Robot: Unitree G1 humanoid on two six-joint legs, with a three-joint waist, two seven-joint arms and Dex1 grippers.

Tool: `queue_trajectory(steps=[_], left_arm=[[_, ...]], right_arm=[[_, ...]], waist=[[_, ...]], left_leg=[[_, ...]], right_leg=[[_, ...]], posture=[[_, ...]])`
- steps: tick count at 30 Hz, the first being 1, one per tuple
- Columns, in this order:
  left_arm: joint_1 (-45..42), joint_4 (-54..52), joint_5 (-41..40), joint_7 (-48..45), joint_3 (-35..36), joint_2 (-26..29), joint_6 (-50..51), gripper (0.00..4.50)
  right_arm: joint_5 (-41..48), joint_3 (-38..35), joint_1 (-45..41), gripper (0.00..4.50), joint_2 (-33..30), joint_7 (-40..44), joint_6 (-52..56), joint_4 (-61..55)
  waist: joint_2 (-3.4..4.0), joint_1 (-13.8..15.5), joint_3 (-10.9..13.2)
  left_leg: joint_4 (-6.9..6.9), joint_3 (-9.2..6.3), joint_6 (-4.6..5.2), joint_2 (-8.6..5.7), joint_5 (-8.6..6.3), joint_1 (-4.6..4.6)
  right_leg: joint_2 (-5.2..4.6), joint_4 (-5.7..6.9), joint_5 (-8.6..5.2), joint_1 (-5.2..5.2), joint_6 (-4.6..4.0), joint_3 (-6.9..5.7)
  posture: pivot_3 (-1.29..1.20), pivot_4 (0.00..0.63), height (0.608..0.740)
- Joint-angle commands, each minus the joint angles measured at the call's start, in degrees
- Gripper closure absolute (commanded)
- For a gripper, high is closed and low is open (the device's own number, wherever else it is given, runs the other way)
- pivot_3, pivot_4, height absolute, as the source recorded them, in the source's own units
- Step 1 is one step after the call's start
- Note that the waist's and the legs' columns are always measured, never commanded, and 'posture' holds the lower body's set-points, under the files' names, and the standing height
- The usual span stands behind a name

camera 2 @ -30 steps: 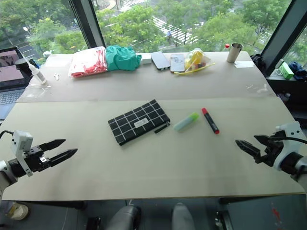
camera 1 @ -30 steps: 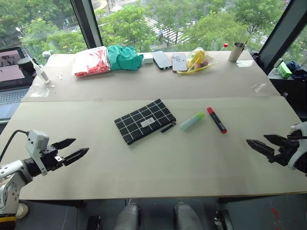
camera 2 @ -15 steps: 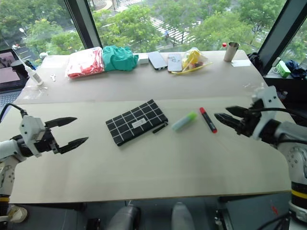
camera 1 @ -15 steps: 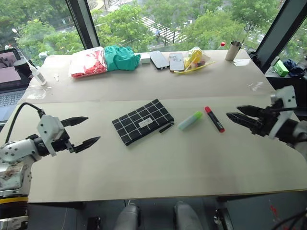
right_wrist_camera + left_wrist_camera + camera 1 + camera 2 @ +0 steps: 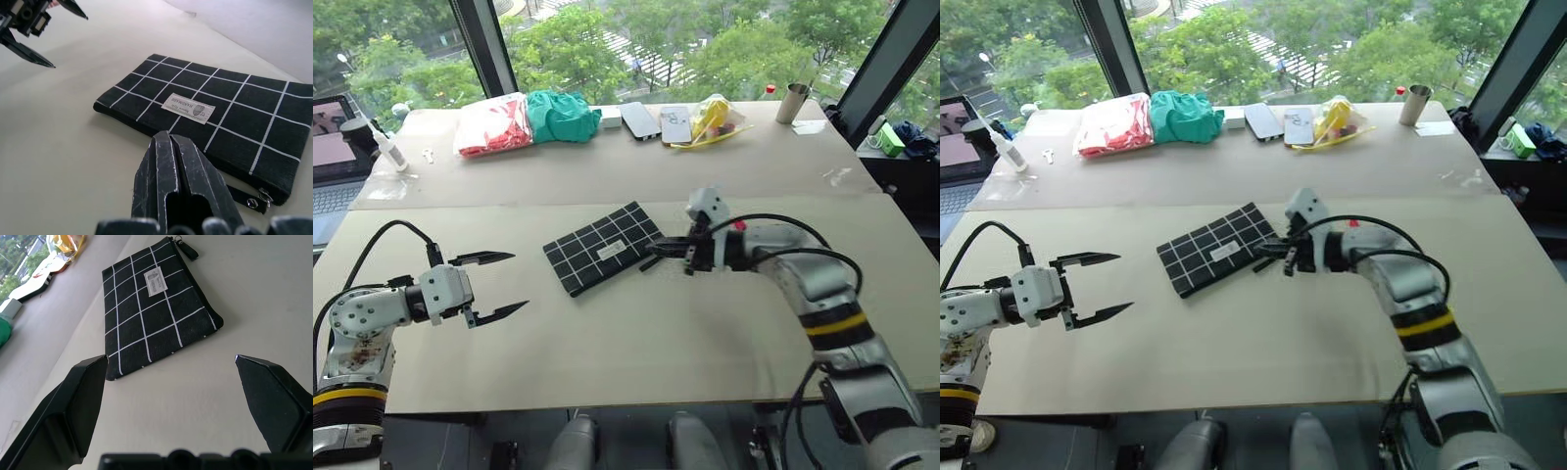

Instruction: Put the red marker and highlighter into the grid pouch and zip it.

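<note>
**Table point(image 5: 607, 338):** pale board top, carrying everything listed below except the grippers and the laptop. Places are given from the pouch.

**Pouch point(image 5: 605, 247):** black with white grid lines. It lies flat near the middle of the table, set at a slant, white label point(image 5: 189, 108) facing up. The zipper pull tab point(image 5: 189, 250) lies on the table at its right-hand corner.

**Right gripper point(image 5: 652, 250):** clenched, its two black fingers point(image 5: 171, 161) pressed together with nothing between them. It sits at the pouch's right end, tips just beside the pull-tab corner. Whether it touches the fabric cannot be told.

**Left gripper point(image 5: 495, 285):** released, jaws spread wide and empty. It is to the left of the pouch, apart from it and pointing towards it.

**Marker point(image 5: 738, 225):** only a bit of its red cap shows, to the right of the pouch, just past the right wrist.

**Highlighter:** hidden behind the right arm, so it cannot be placed.

**Far side of the table, well beyond the pouch:**
- red bag point(image 5: 496, 125)
- green cloth point(image 5: 566, 116)
- two phones point(image 5: 642, 120)
- yellow bag point(image 5: 713, 119)
- metal cup point(image 5: 792, 104)

**Far left of the pouch:**
- small white bottle point(image 5: 384, 144)
- laptop point(image 5: 331, 166)
</note>
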Motion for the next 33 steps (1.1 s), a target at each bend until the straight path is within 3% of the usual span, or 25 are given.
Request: queue_trajectory(steps=[1,4,8,19,23,27,33], left_arm=[[-1.05,-0.90,-2.53,-1.21,-1.00,0.36,4.04,0.00],[-1.88,-0.77,-3.01,-2.16,-2.88,-0.41,7.36,0.00],[-4.88,2.87,0.34,-2.03,-5.22,-1.20,3.69,0.00],[-11.65,11.35,2.64,-2.41,-7.19,-1.28,-1.37,0.00],[-14.11,16.25,7.30,-1.86,-9.38,-0.30,-6.78,0.00],[-17.71,24.49,18.06,2.77,-14.55,0.98,-17.44,0.00],[-21.85,30.57,22.89,8.23,-18.62,-2.38,-25.57,0.00]], right_arm=[[-6.97,1.09,-5.66,4.48,3.20,-4.52,-8.03,8.47],[-13.31,3.11,-8.70,4.48,5.65,-8.09,-13.03,16.61],[-17.74,4.77,-8.75,4.48,6.11,-7.69,-16.54,19.46],[-28.30,8.64,-7.77,4.48,5.77,-8.75,-14.59,22.13],[-30.28,9.08,-7.33,4.48,6.57,-8.91,-14.50,22.86],[-30.67,8.21,-7.21,4.48,7.83,-9.53,-14.32,22.89],[-31.13,7.06,-6.84,4.48,8.25,-10.16,-13.91,22.70]], waist=[[0.00,0.03,0.00],[0.00,-0.13,0.00],[0.00,-0.38,0.00],[-0.03,-2.04,-0.02],[-0.04,-2.05,-0.03],[-0.06,-2.07,-0.04],[-0.02,-1.45,-0.09]], left_leg=[[0.00,0.00,0.00,0.00,0.00,0.00],[0.00,-0.07,-0.03,-0.03,0.02,-0.01],[0.01,-0.07,-0.06,-0.03,0.03,-0.05],[0.03,-0.08,-0.39,-0.02,0.24,-0.32],[0.06,-0.10,-0.37,-0.04,0.23,-0.31],[0.09,-0.13,-0.38,-0.05,0.23,-0.28],[0.09,-0.15,-0.40,-0.07,0.25,-0.18]], right_leg=[[0.00,0.01,0.00,0.00,0.00,-0.01],[-0.01,0.13,0.00,-0.07,0.00,-0.07],[0.00,0.26,0.00,-0.18,0.00,-0.08],[0.00,0.93,0.00,-0.71,0.00,-0.11],[-0.01,0.92,0.00,-0.64,0.00,-0.12],[-0.01,0.92,0.00,-0.65,0.00,-0.13],[-0.01,0.98,0.00,-0.59,0.00,-0.13]], posture=[[0.00,0.150,0.740],[0.00,0.150,0.740],[0.00,0.150,0.740],[0.00,0.150,0.740],[0.00,0.150,0.740],[0.00,0.150,0.740],[0.00,0.150,0.740]])
